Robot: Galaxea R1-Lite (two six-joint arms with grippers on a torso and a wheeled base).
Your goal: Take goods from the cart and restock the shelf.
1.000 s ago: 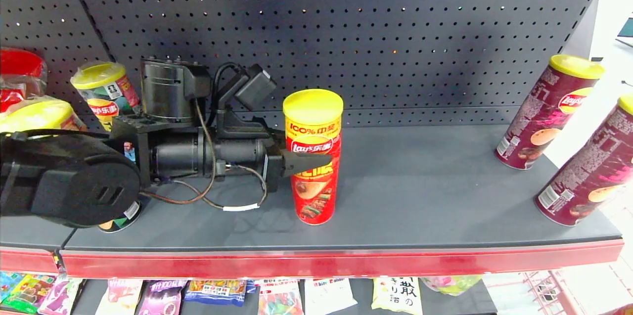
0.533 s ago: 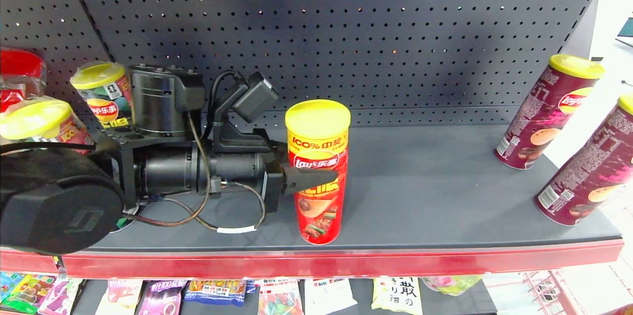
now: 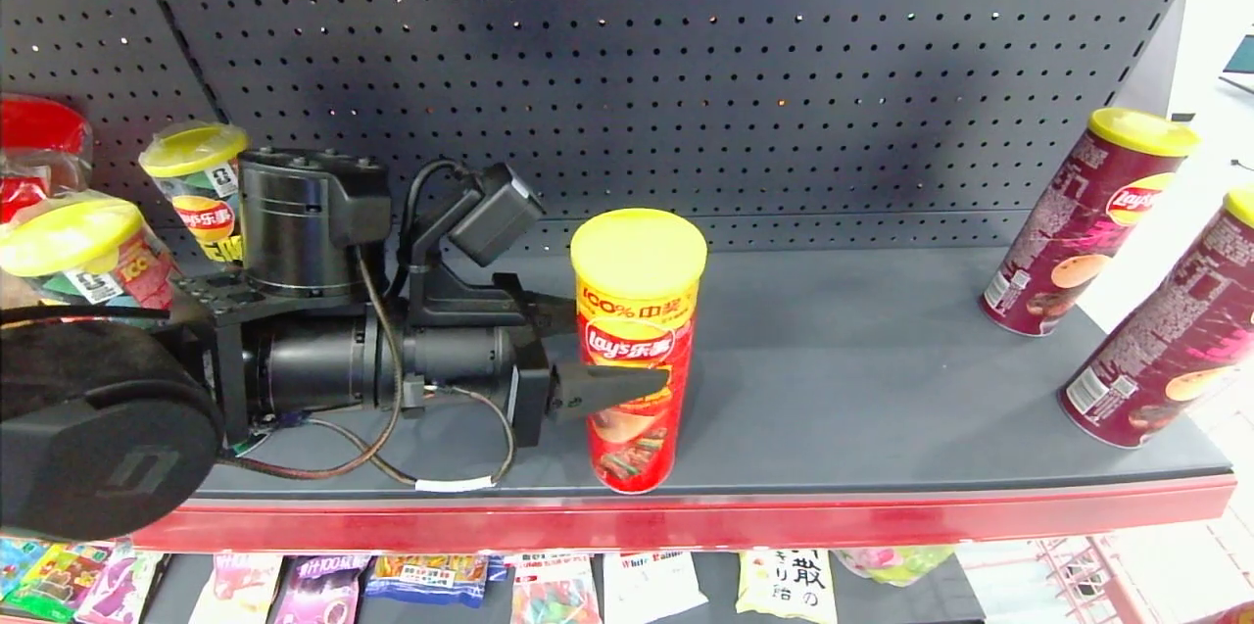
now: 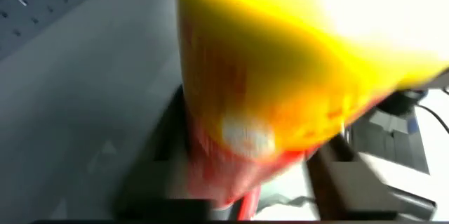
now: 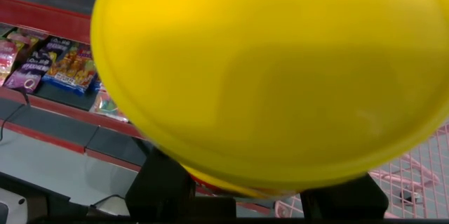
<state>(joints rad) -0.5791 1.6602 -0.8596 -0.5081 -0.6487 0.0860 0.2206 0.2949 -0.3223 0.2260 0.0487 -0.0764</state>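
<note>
A red chip can [image 3: 637, 311] with a yellow lid stands upright near the front edge of the grey shelf [image 3: 833, 379]. My left gripper [image 3: 627, 360] is opening around its middle, coming in from the left. In the left wrist view the same can [image 4: 280, 112] sits blurred between the dark fingers [image 4: 151, 175]. In the right wrist view, my right gripper [image 5: 252, 196] is shut on another can, whose yellow lid [image 5: 273, 76] looms close, above a lower shelf of snack packets [image 5: 49, 69].
Two purple chip cans [image 3: 1083, 222] [image 3: 1166, 340] lean at the shelf's right end. Yellow-lidded cans [image 3: 201, 178] [image 3: 78, 247] crowd the left end behind my arm. A pegboard [image 3: 686, 66] backs the shelf and a red lip [image 3: 784, 516] fronts it. Pink cart wire [image 5: 421, 175] shows below.
My left arm has drawn the red can forward, from mid-shelf to near the front lip, and slightly to the right. The purple cans have not moved.
</note>
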